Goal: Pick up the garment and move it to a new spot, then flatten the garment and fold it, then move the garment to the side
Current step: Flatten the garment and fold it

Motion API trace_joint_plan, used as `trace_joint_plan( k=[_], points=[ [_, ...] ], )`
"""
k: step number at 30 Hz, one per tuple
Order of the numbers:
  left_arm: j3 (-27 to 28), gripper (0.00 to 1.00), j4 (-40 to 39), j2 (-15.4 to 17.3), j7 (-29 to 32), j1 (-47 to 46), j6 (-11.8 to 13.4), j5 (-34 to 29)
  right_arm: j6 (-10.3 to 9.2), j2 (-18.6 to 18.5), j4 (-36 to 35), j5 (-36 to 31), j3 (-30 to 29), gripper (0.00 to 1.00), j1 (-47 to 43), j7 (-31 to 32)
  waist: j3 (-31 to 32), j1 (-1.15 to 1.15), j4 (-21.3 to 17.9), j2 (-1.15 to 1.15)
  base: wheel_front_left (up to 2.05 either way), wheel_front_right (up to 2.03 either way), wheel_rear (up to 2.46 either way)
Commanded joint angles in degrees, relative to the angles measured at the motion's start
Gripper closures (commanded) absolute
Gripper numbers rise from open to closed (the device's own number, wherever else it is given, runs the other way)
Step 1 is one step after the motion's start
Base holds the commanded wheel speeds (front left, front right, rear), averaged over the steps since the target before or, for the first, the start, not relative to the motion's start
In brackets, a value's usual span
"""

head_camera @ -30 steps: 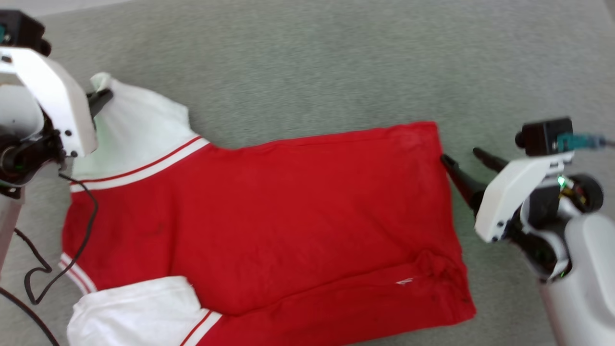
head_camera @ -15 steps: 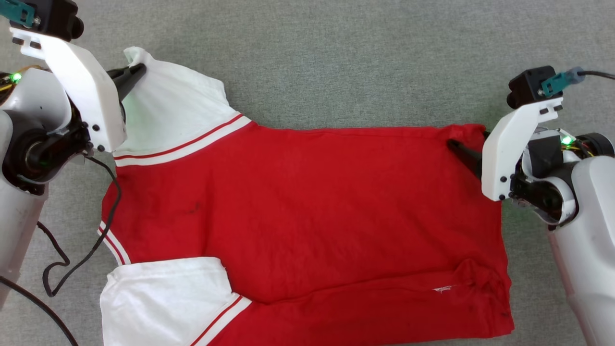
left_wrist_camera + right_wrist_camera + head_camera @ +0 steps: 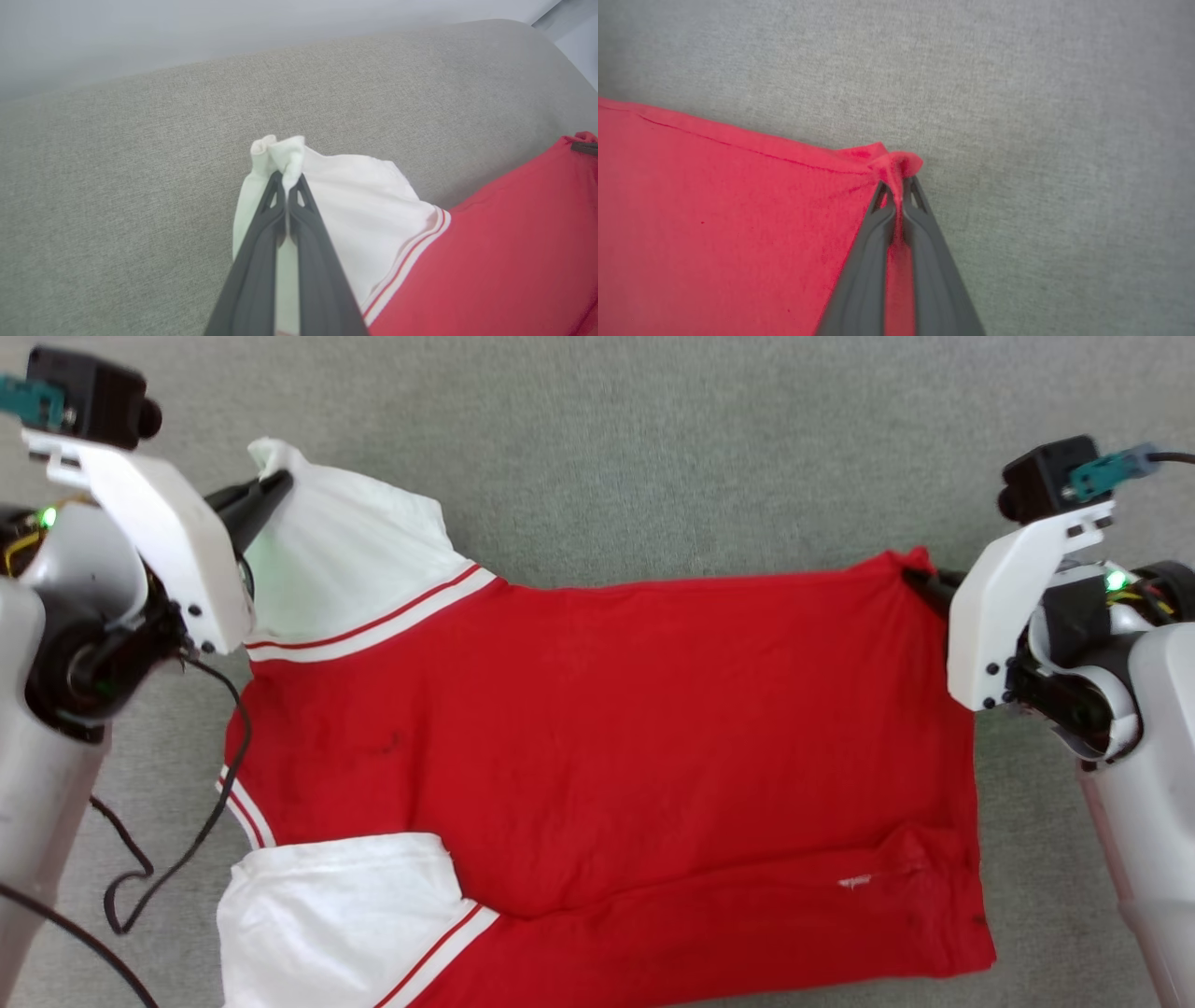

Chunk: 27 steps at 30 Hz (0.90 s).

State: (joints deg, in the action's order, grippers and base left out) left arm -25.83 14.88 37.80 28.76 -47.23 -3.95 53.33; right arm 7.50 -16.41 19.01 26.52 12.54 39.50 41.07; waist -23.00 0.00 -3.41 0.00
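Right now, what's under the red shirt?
The garment lies on the grey fabric surface, which shows around it. Anything else beneath is covered, so I cannot tell.

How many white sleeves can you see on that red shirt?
2. The far sleeve is pinched at its tip by the left gripper; the near sleeve lies flat at the bottom left, partly cut off.

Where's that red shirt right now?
The red shirt lies spread on the grey surface across the head view's middle, its far edge pinched by the left claw and the right claw.
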Motion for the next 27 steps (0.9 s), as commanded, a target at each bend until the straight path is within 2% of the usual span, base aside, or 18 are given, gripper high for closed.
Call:
trace_joint_plan(
  k=[1, 6, 7, 12, 20, 25, 26, 27],
  points=[
    [0.4, 1.0, -0.1, 0.1, -0.8, 1.1, 0.3, 0.4, -0.02, -0.5, -0.6, -0.3, -0.4, 1.0, -0.6, -0.7, 1.3, 0.0, 0.3, 0.0, 0.0, 0.0, 0.0],
    [1.9, 1.0, -1.8, -0.1, -5.8, 7.9, 1.3, 1.3, -0.02, -0.6, -4.5, -0.7, -2.5, 1.0, -5.8, -2.8, 5.1, 0.0, 1.2, 0.0, 0.0, 0.0, 0.0],
    [2.3, 1.0, -4.1, 0.2, -9.0, 13.6, 2.4, 1.0, -0.02, -0.6, -6.5, -0.7, -3.5, 1.0, -10.3, -3.5, 7.6, 0.0, 1.9, 0.0, 0.0, 0.0, 0.0],
    [2.0, 1.0, -9.2, -0.7, -13.0, 24.4, 5.2, 1.5, -0.02, -0.8, -8.5, -0.6, -5.1, 1.0, -18.0, -4.9, 11.2, 0.0, 3.4, 0.0, 0.0, 0.0, 0.0],
    [2.5, 1.0, -13.5, -2.0, -17.2, 40.5, 10.4, 4.1, -0.02, 0.5, -7.4, 1.0, -6.8, 1.0, -28.3, -8.2, 14.4, 0.0, 4.1, 0.0, 0.0, 0.0, 0.0],
    [1.8, 1.0, -13.5, -3.0, -17.8, 46.2, 11.9, 5.4, -0.03, 1.3, -6.1, 1.1, -8.1, 1.0, -32.9, -11.1, 15.1, 0.0, 4.1, 0.0, 0.0, 0.0, 0.0],
    [1.7, 1.0, -13.4, -3.2, -18.0, 46.6, 12.0, 5.4, -0.02, 1.7, -5.7, 1.3, -8.2, 0.96, -33.8, -11.4, 15.3, 0.0, 4.1, 0.0, 0.0, 0.0, 0.0],
    [1.3, 1.0, -13.0, -3.1, -17.7, 47.2, 12.1, 5.3, -0.02, 2.0, -5.4, 1.2, -8.1, 0.76, -34.6, -11.7, 15.4, 0.0, 4.0, 0.0, 0.0, 0.0, 0.0]
  ],
)
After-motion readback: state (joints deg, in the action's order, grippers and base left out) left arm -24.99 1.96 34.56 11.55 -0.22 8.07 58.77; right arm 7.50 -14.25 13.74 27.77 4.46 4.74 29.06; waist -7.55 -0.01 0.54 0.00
